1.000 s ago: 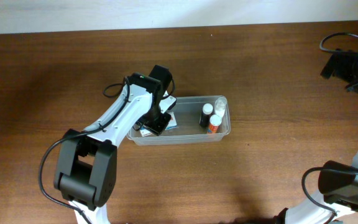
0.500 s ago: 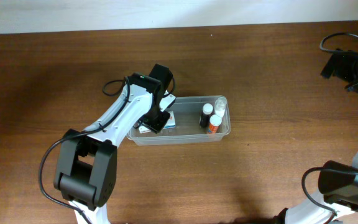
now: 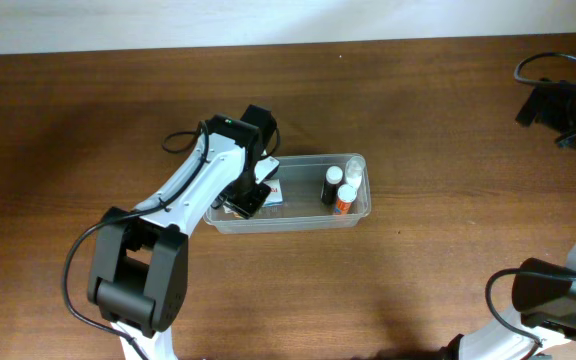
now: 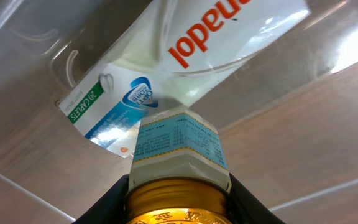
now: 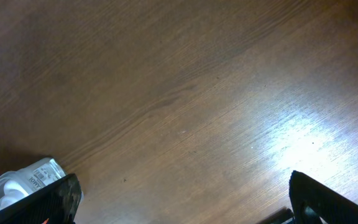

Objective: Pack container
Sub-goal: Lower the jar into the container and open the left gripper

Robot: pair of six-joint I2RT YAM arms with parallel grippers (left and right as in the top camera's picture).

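Overhead, I see the container (image 3: pixel 303 222) lying near the middle of the table (image 3: pixel 88 120). Three bottles (image 3: pixel 340 187) stand close together at its right end, I think to leave room at the other end for more things. A white box (image 3: pixel 275 192) lies flat on the container's floor in the left half. My left gripper (image 3: pixel 248 198) reaches down into the left end, just beside the box, because that is where the free spot is. The right arm (image 3: pixel 566 105) sits far off by the table's right edge, well apart from the container. I guess it is there so the two arms do not bump. In the left wrist view, the black fingers (image 4: pixel 101 208) are pressed on both sides of a little jar (image 4: pixel 176 155) with a gold lid, so the left gripper is clamped on it. The jar points lid-first at the camera and bottom-first at the box. I think it is held low so it can be set down softly and not dropped. I cannot tell if the jar touches the box or the floor yet. Shiny lines of the clear wall run across this view, so the jar is inside or right at the rim. In the right wrist view, the right gripper (image 5: pixel 182 186) has its fingers wide apart over bare wood, with nothing between them. A white thing (image 5: pixel 17 183) with a label peeks in by one finger. I cannot tell what it is.
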